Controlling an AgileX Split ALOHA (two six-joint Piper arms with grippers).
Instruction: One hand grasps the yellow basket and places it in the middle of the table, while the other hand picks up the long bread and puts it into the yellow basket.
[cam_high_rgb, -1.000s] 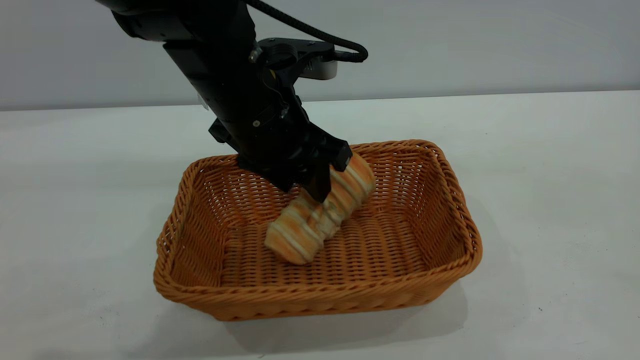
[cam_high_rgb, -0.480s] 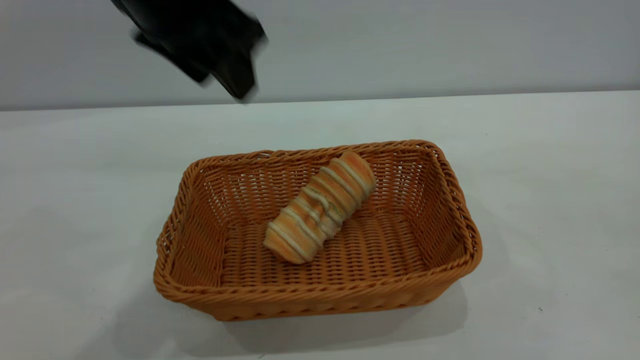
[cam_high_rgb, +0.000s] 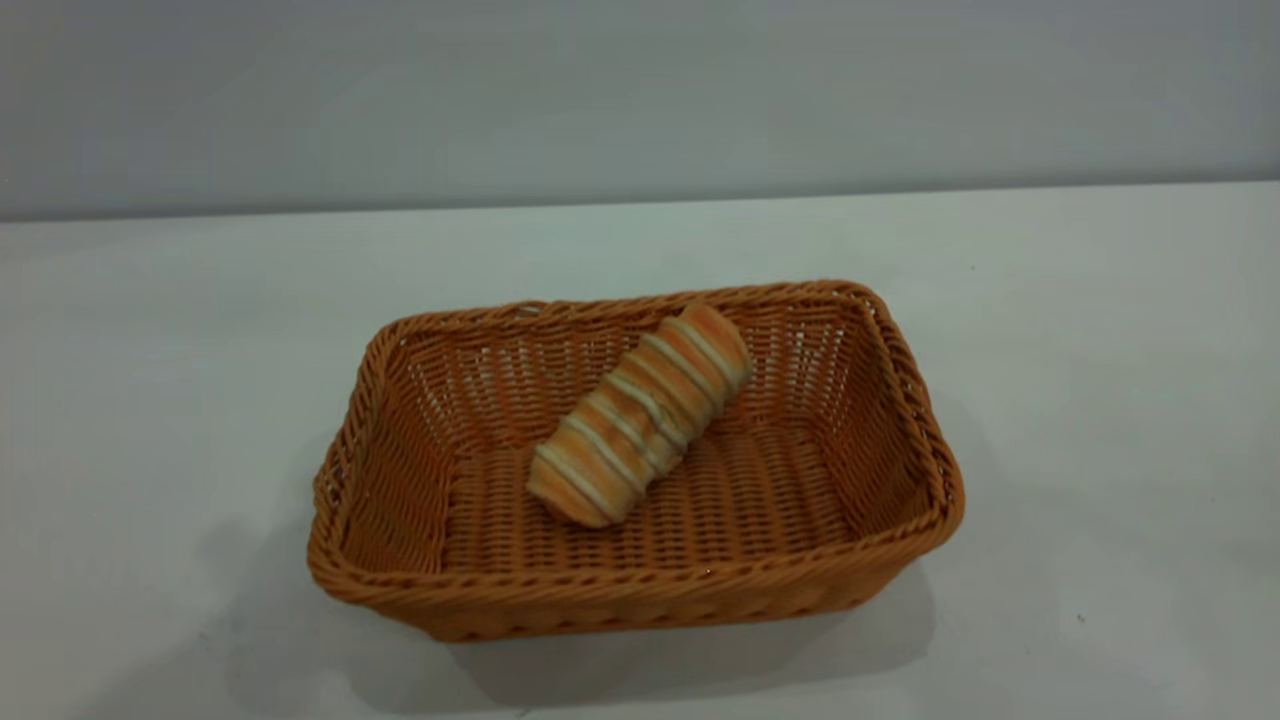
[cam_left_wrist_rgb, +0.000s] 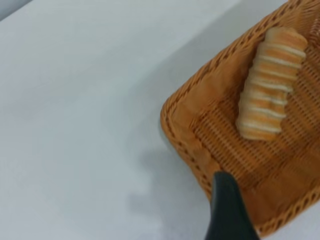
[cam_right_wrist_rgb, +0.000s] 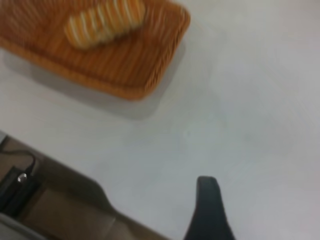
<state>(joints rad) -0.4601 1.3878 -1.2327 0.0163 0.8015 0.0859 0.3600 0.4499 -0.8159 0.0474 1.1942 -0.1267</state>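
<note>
Long bread, a spiral-ridged roll of golden-orange and cream bands (cam_high_rgb: 638, 415), down inside the orange-tan rectangular woven wicker basket (cam_high_rgb: 640, 588)

Lies slantwise on the woven floor, near end toward the left, far end toward the right and propped against the sloped far wall. Held by nothing. Sits wholly within the braided rim, with floor bare on either side of it.

Basket stands flat on the plain white-grey table (cam_high_rgb: 1100, 350), about midway between left and right in the exterior view, with bare tabletop all round.

Judged from this: both of the 2 steps look done, basket placed and bread inside. Nothing of the task seems left, save perhaps parking the arms. No correction called for, since the roll looks settled and in no danger of rolling over the rim.

Neither arm appears in the exterior view.

Left gripper (cam_left_wrist_rgb: 227, 210): only 1 black tip visible in the left wrist view, hanging above the basket's rim at a corner, raised off it as far as can be judged. Whether spread or closed cannot be told. Grasps nothing. Bread well apart from that tip, farther in across the basket floor.

Right gripper (cam_right_wrist_rgb: 210, 207): again 1 dark tip only, over bare table near the table's edge. Spread or closed cannot be told here either. Carries nothing. Basket and bread well apart from it, across a stretch of tabletop.
</note>
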